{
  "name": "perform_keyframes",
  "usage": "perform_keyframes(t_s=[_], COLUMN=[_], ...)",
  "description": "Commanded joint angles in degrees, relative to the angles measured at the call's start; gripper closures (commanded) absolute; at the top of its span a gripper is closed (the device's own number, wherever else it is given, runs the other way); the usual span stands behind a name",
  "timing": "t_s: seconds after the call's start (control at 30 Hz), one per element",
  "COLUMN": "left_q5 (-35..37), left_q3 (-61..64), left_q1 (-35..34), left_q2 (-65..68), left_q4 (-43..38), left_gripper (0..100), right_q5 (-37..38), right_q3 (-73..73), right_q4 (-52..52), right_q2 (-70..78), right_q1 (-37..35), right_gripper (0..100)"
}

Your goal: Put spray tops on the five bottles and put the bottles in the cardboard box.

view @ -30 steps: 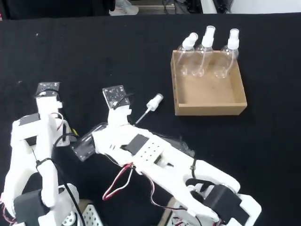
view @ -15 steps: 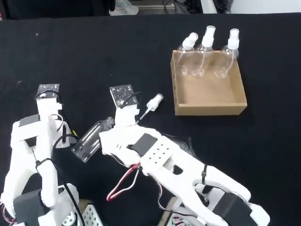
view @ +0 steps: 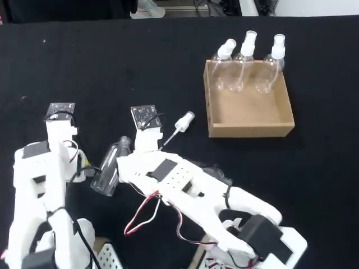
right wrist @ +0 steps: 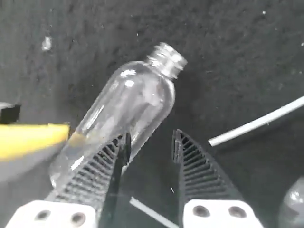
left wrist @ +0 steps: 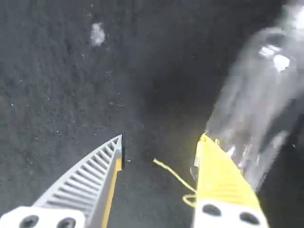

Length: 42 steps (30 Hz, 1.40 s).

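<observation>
A clear uncapped bottle [view: 110, 168] lies on the black cloth between my two arms, its threaded neck [right wrist: 166, 57] pointing away from them. My right gripper [right wrist: 149, 142] is open beside it, with one black finger [right wrist: 118, 152] against the bottle's side and bare cloth in the gap. On the bottle's other side my left gripper [left wrist: 161, 147] is open, its yellow finger [left wrist: 216, 166] next to the bottle [left wrist: 259, 109]. A loose spray top [view: 180, 124] with its white tube [right wrist: 256, 123] lies just beyond. The cardboard box [view: 252, 130] holds three capped bottles [view: 242, 67] along its far wall.
The box's near half is bare cardboard. Part of another clear object [right wrist: 294, 194] sits beside the right arm, and a thin white tube [right wrist: 147, 213] lies under that gripper. Open black cloth stretches to the far left and to the right of the box.
The bottle has swung round and shifted right, so its neck now points more away from the arms. The right arm pulled back a little and the left arm edged towards the bottle.
</observation>
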Motion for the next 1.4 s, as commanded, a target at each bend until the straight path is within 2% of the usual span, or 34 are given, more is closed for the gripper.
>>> perform_keyframes(t_s=[0.0, 0.2, 0.33, 0.47, 0.6, 0.7, 0.8, 0.93, 1.13, 1.37], left_q5=[0.1, 2.8, 2.8, 2.4, 1.4, -0.9, -2.6, -5.7, -8.1, -8.0], left_q3=[3.8, 7.3, 7.1, 5.8, 2.5, -0.3, -0.5, -0.5, -1.0, -0.7], left_q1=[4.7, 8.3, 7.5, 0.0, -10.0, -17.4, -25.5, -32.7, -38.2, -38.3], left_q2=[-8.2, -14.0, -16.4, -19.1, -22.3, -24.7, -26.2, -26.2, -26.3, -26.5], left_q4=[0.5, 0.4, 1.0, 1.4, 3.8, 7.6, 8.3, 8.6, 8.4, 8.6], left_gripper=[75, 75, 75, 75, 75, 75, 75, 75, 75, 75], right_q5=[-0.7, -0.2, 2.8, 9.8, 15.6, 15.7, 15.6, 15.6, 15.6, 15.9], right_q3=[-3.8, -3.6, -3.7, -3.7, -4.0, -6.9, -13.5, -24.4, -39.6, -51.7], right_q4=[-3.8, -4.7, 0.5, 2.5, 1.9, 0.9, 1.4, 7.3, 16.4, 26.8], right_q2=[0.0, -2.6, -7.5, -11.5, -11.8, -8.0, -1.0, 9.4, 24.2, 37.3], right_q1=[0.1, 0.2, 0.1, 0.1, -2.8, -6.5, -6.8, -7.0, -5.5, -5.2], right_gripper=[88.1, 88.1, 88.1, 87.7, 77.2, 74.6, 75.4, 75.1, 75.1, 75.1])
